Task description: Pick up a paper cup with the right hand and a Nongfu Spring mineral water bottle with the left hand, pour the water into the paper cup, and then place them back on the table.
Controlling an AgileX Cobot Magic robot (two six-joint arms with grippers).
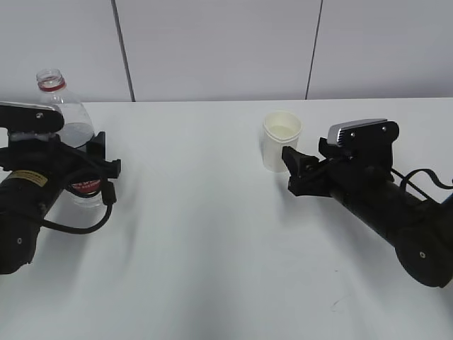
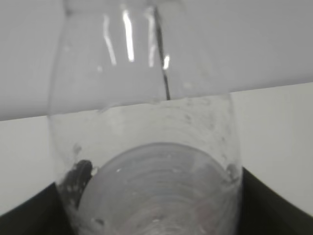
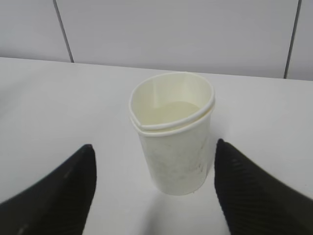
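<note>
The Nongfu Spring mineral water bottle (image 1: 67, 117) stands upright at the far left of the table (image 1: 212, 248), uncapped, with its red neck ring showing. My left gripper (image 1: 76, 154) is closed around its lower body, over the label. In the left wrist view the clear bottle (image 2: 146, 142) fills the frame and black fingers (image 2: 264, 200) press against both sides. The paper cup (image 1: 282, 142) stands upright on the table and looks like two nested cups. My right gripper (image 1: 291, 170) is open just in front of it. In the right wrist view the cup (image 3: 171, 147) stands between the spread fingers (image 3: 63, 191), apart from both.
A white panelled wall (image 1: 226, 42) runs behind the table's far edge. White tabletop lies between the two arms. The left arm's black cable (image 1: 78, 227) hangs in a loop above the table beside the bottle.
</note>
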